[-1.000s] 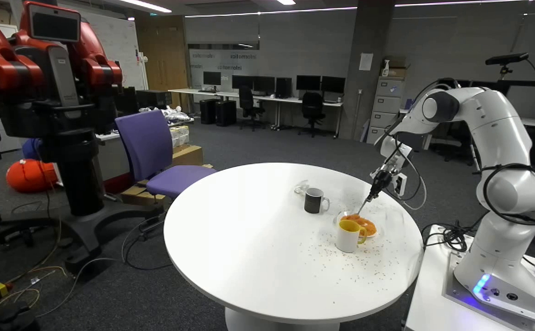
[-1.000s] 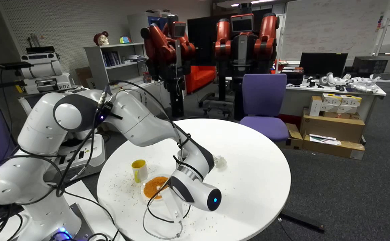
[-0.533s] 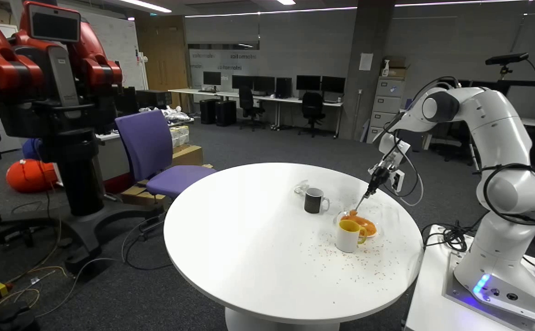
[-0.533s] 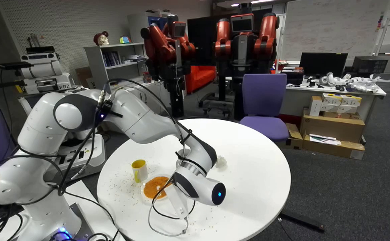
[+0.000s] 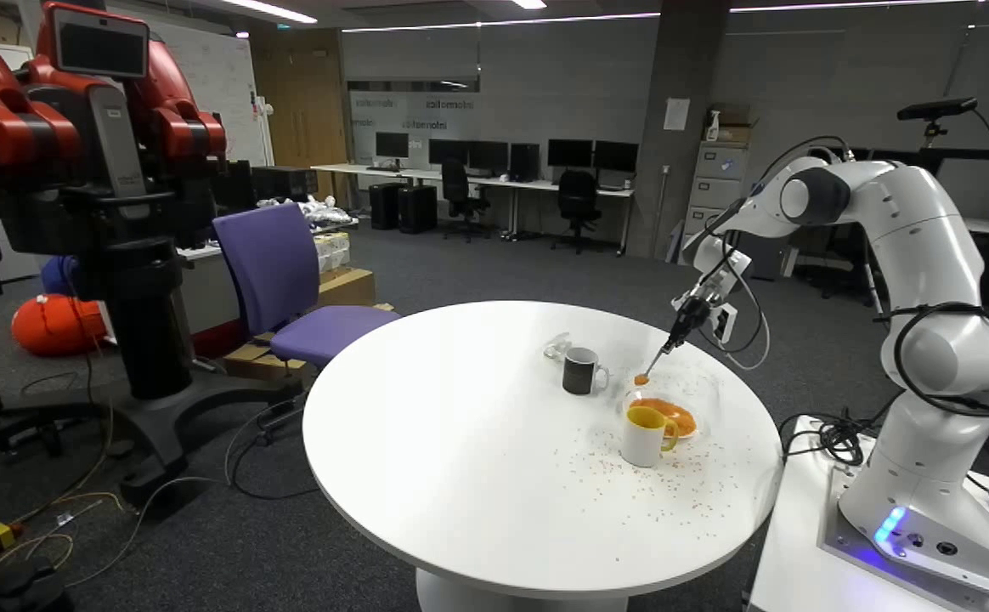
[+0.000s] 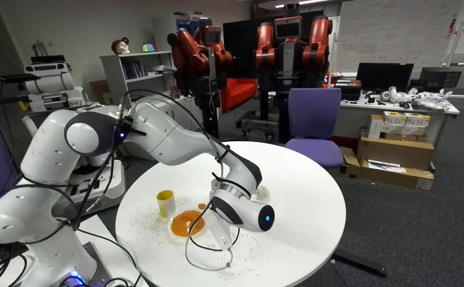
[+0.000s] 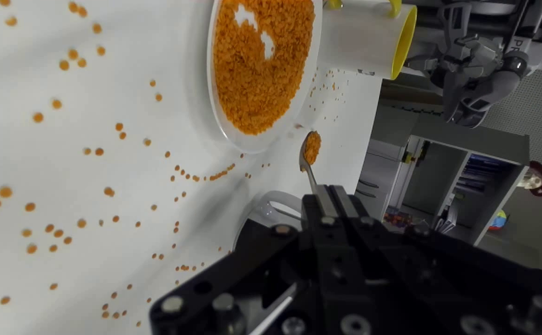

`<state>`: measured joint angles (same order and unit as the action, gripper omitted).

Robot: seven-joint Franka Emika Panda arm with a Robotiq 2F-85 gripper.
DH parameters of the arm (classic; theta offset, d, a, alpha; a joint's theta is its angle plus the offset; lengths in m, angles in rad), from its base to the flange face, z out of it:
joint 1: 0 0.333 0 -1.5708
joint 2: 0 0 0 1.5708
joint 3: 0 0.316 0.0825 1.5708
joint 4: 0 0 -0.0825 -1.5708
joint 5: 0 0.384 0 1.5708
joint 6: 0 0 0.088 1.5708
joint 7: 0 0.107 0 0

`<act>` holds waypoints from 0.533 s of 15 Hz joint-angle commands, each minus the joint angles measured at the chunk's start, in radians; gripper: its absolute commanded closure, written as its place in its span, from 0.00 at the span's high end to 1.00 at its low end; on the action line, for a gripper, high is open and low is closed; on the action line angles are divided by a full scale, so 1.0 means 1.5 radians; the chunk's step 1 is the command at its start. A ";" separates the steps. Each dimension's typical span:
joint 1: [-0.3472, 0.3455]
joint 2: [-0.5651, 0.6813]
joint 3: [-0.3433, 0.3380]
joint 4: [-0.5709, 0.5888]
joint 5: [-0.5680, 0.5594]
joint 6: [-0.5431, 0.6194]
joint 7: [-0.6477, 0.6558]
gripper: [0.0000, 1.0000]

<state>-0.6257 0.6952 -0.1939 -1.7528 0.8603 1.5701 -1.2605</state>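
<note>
Metal spoon (image 7: 305, 163) clamped in pincer (image 7: 331, 190), robot (image 6: 61, 100) marked "PR2", mirrored "informatics" lettering (image 5: 449, 105)

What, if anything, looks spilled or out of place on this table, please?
Orange grains lie strewn on the tabletop near the plate; it looks like a spill, since the rest sit on the plate or in the spoon.
</note>
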 commanded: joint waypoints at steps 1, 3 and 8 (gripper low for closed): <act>0.000 -0.014 0.005 0.021 0.021 -0.031 0.033 0.01; 0.002 -0.013 0.008 0.032 0.029 -0.033 0.043 0.01; 0.007 -0.010 0.017 0.055 0.048 -0.041 0.072 0.01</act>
<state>-0.6124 0.6943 -0.1708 -1.6919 0.9026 1.5650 -1.1956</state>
